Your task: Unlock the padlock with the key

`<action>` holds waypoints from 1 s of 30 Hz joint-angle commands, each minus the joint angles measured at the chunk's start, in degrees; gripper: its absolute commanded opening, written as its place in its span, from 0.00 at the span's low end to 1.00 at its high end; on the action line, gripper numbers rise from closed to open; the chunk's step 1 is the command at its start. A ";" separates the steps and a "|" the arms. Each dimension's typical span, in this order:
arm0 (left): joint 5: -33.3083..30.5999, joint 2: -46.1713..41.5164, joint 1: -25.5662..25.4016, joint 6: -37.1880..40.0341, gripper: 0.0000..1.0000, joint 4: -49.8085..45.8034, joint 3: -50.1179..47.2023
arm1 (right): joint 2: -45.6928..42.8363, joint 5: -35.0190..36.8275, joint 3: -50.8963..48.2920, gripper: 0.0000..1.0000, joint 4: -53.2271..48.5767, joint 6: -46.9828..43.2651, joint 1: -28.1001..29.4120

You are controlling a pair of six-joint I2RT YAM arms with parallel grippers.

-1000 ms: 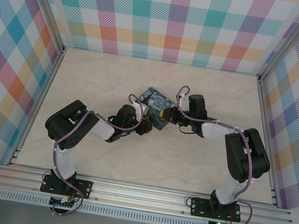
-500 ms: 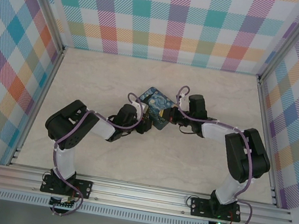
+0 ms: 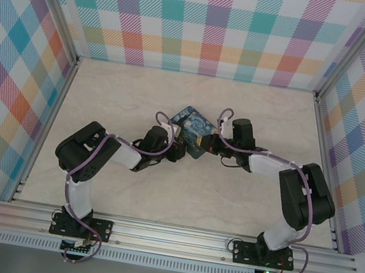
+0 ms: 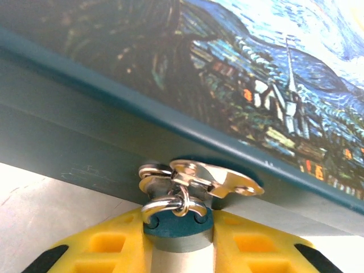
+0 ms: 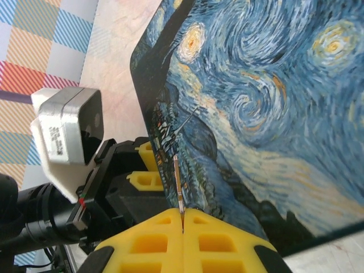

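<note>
The padlock (image 4: 177,226), a small blue-teal body with a silvery shackle (image 4: 170,205), hangs from the metal hasp (image 4: 219,178) on the front of the starry-night box (image 4: 239,85). My left gripper (image 4: 178,242) is part open around the padlock, a yellow finger at each side of its body. In the top view the left gripper (image 3: 178,151) sits at the box's (image 3: 194,130) near-left side. My right gripper (image 5: 183,219) is shut on the key (image 5: 178,182), a thin grey blade standing up from the fingertips over the box lid (image 5: 256,114). The right gripper (image 3: 211,143) is at the box's right.
The box lies mid-table, between the two arms. Plaid walls and metal rails (image 3: 173,236) enclose the pale tabletop (image 3: 127,92). In the right wrist view, the left arm's yellow fingers (image 5: 145,170) and its camera housing (image 5: 68,136) sit just beyond the box edge.
The left gripper's jaws have drawn in around the padlock body. The right arm's elbow has shifted slightly right, with the gripper staying shut on the key.
</note>
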 commanded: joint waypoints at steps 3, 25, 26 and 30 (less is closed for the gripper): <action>1.65 -2.39 -0.92 -4.81 0.29 -1.79 1.71 | -6.58 3.07 -3.35 0.00 -2.92 -5.46 0.36; 5.46 -5.19 -1.36 -17.33 0.28 -10.79 6.42 | -12.03 12.18 -15.81 0.01 1.96 -18.54 8.66; 5.59 -5.46 -1.45 -17.45 0.28 -11.43 6.59 | -11.57 12.29 -15.79 0.01 2.32 -18.77 8.85; 5.67 -6.17 -1.88 -18.00 0.28 -12.92 7.08 | -9.03 12.59 -14.17 0.01 1.82 -20.18 9.48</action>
